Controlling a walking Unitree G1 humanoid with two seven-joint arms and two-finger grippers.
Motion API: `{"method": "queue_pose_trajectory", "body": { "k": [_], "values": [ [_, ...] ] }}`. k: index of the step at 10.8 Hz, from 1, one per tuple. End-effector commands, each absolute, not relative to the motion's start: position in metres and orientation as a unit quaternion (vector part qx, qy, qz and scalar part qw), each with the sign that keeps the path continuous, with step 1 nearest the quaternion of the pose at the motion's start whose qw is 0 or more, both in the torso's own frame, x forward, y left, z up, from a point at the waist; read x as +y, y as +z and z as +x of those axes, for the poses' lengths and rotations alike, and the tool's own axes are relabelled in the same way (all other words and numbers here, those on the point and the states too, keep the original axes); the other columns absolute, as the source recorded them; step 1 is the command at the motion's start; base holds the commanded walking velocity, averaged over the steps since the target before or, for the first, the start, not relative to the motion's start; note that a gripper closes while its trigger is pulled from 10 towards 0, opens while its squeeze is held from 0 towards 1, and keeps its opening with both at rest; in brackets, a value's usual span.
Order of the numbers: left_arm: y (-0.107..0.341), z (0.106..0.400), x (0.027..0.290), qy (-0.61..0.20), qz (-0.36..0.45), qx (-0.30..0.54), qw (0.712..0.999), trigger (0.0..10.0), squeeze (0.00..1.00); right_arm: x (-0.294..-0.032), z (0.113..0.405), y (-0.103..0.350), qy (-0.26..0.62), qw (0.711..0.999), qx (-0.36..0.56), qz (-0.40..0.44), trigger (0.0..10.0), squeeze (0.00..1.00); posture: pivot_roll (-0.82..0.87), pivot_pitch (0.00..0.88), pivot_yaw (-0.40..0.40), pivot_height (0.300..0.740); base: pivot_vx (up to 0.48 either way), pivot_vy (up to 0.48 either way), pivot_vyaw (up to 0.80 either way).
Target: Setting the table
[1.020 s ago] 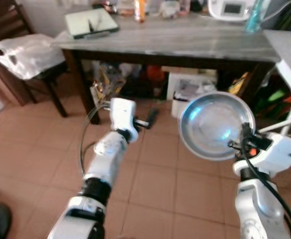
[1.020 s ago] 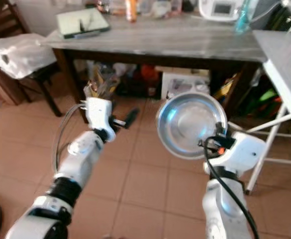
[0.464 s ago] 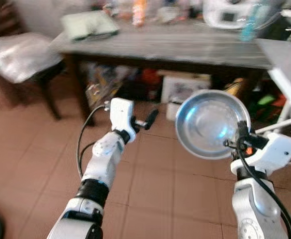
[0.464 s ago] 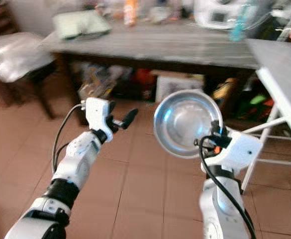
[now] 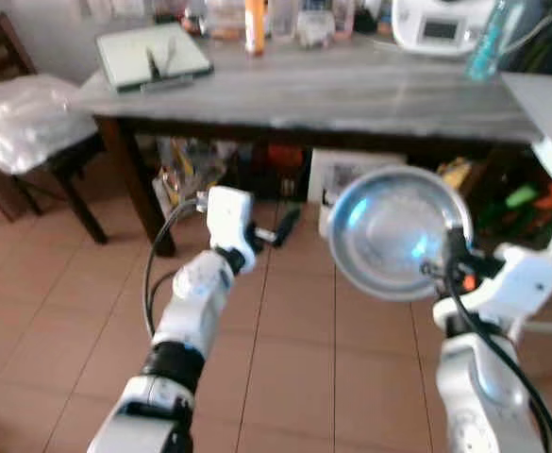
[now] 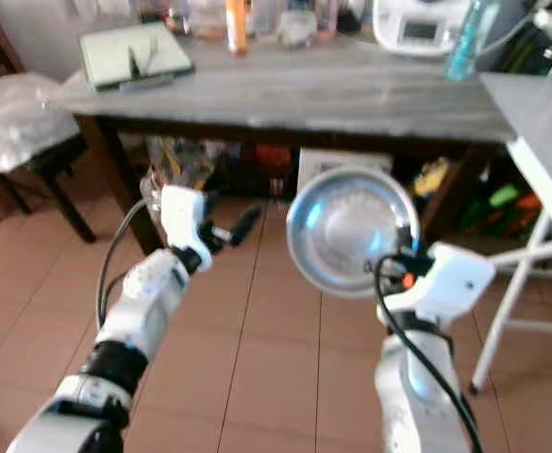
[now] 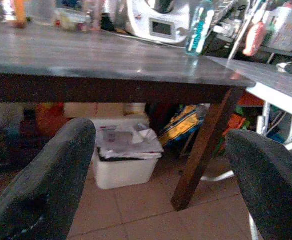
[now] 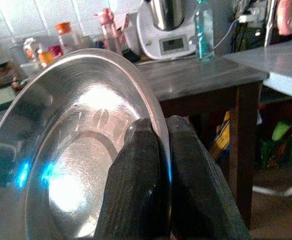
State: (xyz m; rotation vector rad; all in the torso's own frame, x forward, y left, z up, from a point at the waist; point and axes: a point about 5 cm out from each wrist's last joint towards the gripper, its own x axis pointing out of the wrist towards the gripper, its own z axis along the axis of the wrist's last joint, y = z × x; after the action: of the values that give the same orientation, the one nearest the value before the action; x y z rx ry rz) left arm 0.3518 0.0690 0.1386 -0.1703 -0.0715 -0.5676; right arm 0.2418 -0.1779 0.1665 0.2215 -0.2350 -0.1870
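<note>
R gripper clamped tight on the rim of the bowl, one finger inside, one outside, bowl held up on edge w/ its hollow facing the camera, out in front of the table and above its top. L gripper empty, fingers spread wide, hanging mid-air over the tile floor, short of the table's near edge. Table's got a tray at the left end, bottles and an appliance along the back, decent bare stretch in the middle. Step in hand, I'd say: carrying the bowl in, placement not yet done. Next move prob calls for closing on the table, bringing the bowl over the edge, tipping it flat, then setting it on that bare patch before releasing. Watch the rim grip: thin edge, shiny metal, could slip while it tilts.
</note>
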Motion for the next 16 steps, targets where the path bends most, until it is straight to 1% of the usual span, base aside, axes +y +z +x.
{"method": "queue_pose_trajectory", "body": {
  "k": [1,5,16],
  "values": [
    [0.1413,0.3502,0.0578,-0.297,-0.082,-0.036,0.95,10.0,0.0,-0.1828,0.2403,0.1679,-0.101,0.982,-0.121,0.106,10.0,0.0,0.0,0.086,-0.003,0.74,0.48,0.0,-0.49],
    [0.1405,0.3502,0.0552,-0.302,-0.084,-0.033,0.949,10.0,0.0,-0.1834,0.2403,0.1688,-0.102,0.981,-0.124,0.107,10.0,0.0,0.0,0.085,-0.003,0.74,0.48,0.0,-0.8],
    [0.1396,0.3506,0.0505,-0.307,-0.08,-0.027,0.948,10.0,0.0,-0.1809,0.2414,0.1692,-0.098,0.983,-0.124,0.097,10.0,0.0,0.0,0.084,-0.002,0.74,0.48,0.0,0.0]
  ]
}}
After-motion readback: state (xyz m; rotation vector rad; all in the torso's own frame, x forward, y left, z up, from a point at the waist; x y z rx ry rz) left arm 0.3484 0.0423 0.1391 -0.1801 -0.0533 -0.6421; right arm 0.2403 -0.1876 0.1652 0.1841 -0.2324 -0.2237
